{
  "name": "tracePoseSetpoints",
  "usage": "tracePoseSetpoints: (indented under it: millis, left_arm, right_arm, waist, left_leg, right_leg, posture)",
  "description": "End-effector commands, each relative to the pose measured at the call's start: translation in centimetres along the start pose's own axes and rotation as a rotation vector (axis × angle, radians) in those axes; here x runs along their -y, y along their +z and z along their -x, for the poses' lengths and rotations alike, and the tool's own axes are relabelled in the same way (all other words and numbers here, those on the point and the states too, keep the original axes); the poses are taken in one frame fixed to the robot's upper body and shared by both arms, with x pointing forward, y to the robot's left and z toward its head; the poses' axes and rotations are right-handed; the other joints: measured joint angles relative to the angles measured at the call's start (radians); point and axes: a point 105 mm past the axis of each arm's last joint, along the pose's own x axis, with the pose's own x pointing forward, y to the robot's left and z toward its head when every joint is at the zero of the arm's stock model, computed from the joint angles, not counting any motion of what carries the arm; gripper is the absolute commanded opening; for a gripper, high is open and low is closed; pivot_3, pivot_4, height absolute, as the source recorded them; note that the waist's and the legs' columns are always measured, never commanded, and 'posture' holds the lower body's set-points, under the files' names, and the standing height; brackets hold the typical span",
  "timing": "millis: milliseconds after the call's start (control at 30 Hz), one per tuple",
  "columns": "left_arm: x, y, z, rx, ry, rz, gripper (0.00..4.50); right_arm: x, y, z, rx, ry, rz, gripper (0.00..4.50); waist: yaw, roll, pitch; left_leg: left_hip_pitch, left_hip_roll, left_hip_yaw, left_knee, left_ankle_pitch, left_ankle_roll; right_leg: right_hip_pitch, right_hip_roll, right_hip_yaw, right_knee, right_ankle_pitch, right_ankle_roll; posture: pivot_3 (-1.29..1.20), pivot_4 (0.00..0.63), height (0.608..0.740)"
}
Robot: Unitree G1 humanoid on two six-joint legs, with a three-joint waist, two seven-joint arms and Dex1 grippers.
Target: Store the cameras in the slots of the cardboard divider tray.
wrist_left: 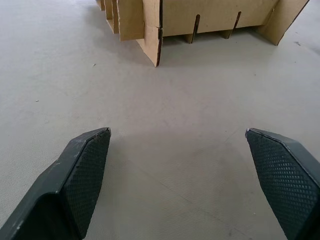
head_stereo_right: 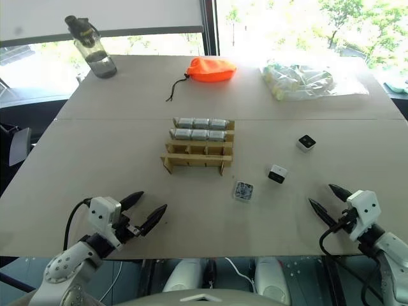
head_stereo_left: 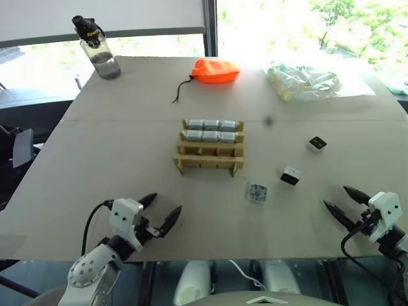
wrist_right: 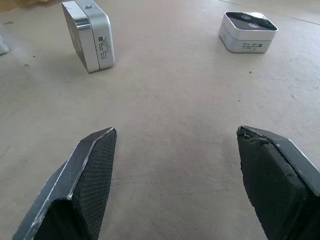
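The cardboard divider tray (head_stereo_left: 210, 156) stands mid-table, and the left wrist view shows its near wall (wrist_left: 210, 17). Several silver-grey cameras (head_stereo_left: 212, 130) fill its two back rows; the front rows show bare cardboard. Two loose cameras lie right of the tray: one (head_stereo_left: 317, 144) farthest, one white with a dark face (head_stereo_left: 291, 175); a small clear box of dark bits lies nearest. The right wrist view shows a silver camera on edge (wrist_right: 92, 35) and a flat white one (wrist_right: 247, 31). My left gripper (head_stereo_left: 162, 209) is open near the front edge, holding nothing. My right gripper (head_stereo_left: 338, 197) is open at the front right, short of the loose cameras.
At the back stand a water bottle (head_stereo_left: 95, 48), an orange drawstring pouch (head_stereo_left: 215, 70) and a clear bag of pale items (head_stereo_left: 303, 83). A seam crosses the table (head_stereo_left: 115, 166) behind the tray. The table's front edge runs just beneath both grippers.
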Motion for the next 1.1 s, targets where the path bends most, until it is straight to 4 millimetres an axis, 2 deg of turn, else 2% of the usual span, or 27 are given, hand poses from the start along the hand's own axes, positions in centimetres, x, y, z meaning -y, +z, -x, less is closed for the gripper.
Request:
tracePoseSetpoints:
  millis: [33,833,1100]
  left_arm:
    - [-0.1,0.5,0.1,0.019,-0.005,-0.015,4.50]
    - [-0.1,0.6,0.4,0.025,0.001,-0.009,4.50]
    - [-0.2,0.8,0.6,0.019,-0.025,-0.043,4.50]
  right_arm:
    - [0.5,0.8,0.1,0.032,-0.014,0.023,3.79]
    - [0.7,0.7,-0.9,0.039,0.008,0.027,3.79]
    - [0.2,0.8,-1.1,0.034,0.034,0.020,3.79]
  waist:
    - [0.000,0.000,0.000]
    - [0.000,0.000,0.000]
    - [0.000,0.000,0.000]
  left_leg:
    - [0.000,0.000,0.000,0.000,0.000,0.000]
    - [0.000,0.000,0.000,0.000,0.000,0.000]
    - [0.000,0.000,0.000,0.000,0.000,0.000]
  right_leg:
    - [0.000,0.000,0.000,0.000,0.000,0.000]
    - [0.000,0.000,0.000,0.000,0.001,-0.002]
    - [0.000,0.000,0.000,0.000,0.001,-0.002]
  posture:
    - [0.00,0.150,0.740]
    - [0.00,0.150,0.740]
    - [0.00,0.150,0.740]
